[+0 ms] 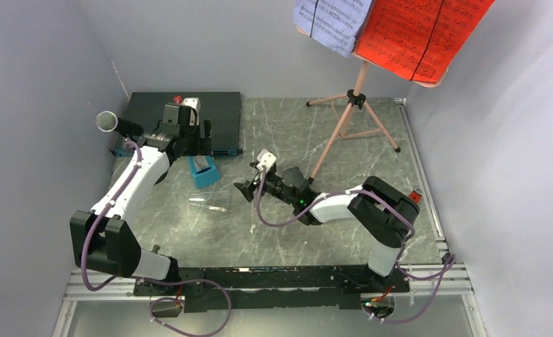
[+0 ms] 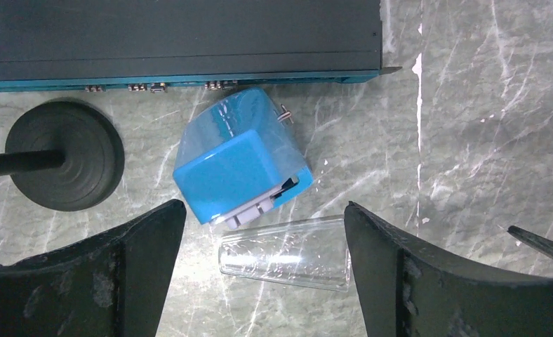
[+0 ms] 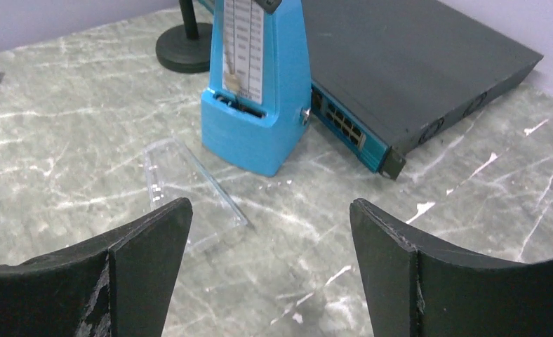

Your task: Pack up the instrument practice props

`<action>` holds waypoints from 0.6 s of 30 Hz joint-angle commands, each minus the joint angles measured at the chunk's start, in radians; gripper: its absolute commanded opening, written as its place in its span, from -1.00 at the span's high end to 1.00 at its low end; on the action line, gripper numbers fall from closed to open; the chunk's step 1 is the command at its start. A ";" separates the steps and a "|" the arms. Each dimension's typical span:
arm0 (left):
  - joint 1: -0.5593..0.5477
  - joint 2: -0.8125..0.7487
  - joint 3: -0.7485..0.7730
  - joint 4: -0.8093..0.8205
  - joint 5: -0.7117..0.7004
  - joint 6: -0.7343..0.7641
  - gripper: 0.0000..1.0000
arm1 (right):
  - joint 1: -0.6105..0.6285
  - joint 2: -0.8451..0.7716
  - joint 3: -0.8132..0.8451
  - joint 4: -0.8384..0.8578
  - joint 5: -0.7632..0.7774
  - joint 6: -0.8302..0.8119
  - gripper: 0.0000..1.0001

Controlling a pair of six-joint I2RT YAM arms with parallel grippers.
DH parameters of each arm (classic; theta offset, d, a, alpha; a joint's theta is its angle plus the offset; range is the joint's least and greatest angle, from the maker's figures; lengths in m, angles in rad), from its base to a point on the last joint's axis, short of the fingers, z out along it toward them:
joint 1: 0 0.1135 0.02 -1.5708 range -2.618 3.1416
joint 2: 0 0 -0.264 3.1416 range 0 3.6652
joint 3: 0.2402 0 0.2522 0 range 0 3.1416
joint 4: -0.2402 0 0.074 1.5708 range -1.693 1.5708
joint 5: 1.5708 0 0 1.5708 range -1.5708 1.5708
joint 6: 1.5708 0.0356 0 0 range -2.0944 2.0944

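Right gripper (image 3: 270, 210) spread wide, empty | left gripper (image 2: 263, 210) wide, empty, over clear plastic cover (image 2: 288, 254) lying flat on veined grey marble table (image 3: 470, 182) | glossy blue pyramid metronome (image 3: 260, 105) upright just behind, perhaps touching it | matte black flat box (image 3: 414, 63) beyond

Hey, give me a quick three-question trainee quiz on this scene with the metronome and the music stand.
1. True or false: the metronome stands upright.
2. What lies flat next to the metronome? A) a microphone B) a clear cover C) a wrench
3. Fill in: the sheets rest on the pink ____.
Key: 1 true; 2 B; 3 stand.
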 commanded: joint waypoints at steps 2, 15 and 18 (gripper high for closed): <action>0.001 0.037 0.055 0.030 -0.018 -0.022 -0.79 | -0.002 -0.051 -0.074 0.128 0.005 0.017 -0.77; 0.002 0.052 -0.009 0.049 -0.046 -0.023 -0.77 | -0.002 -0.052 -0.132 0.176 -0.024 0.028 -0.81; 0.002 0.054 -0.011 0.054 -0.042 -0.017 -0.74 | -0.002 -0.042 -0.132 0.187 -0.036 0.059 -0.81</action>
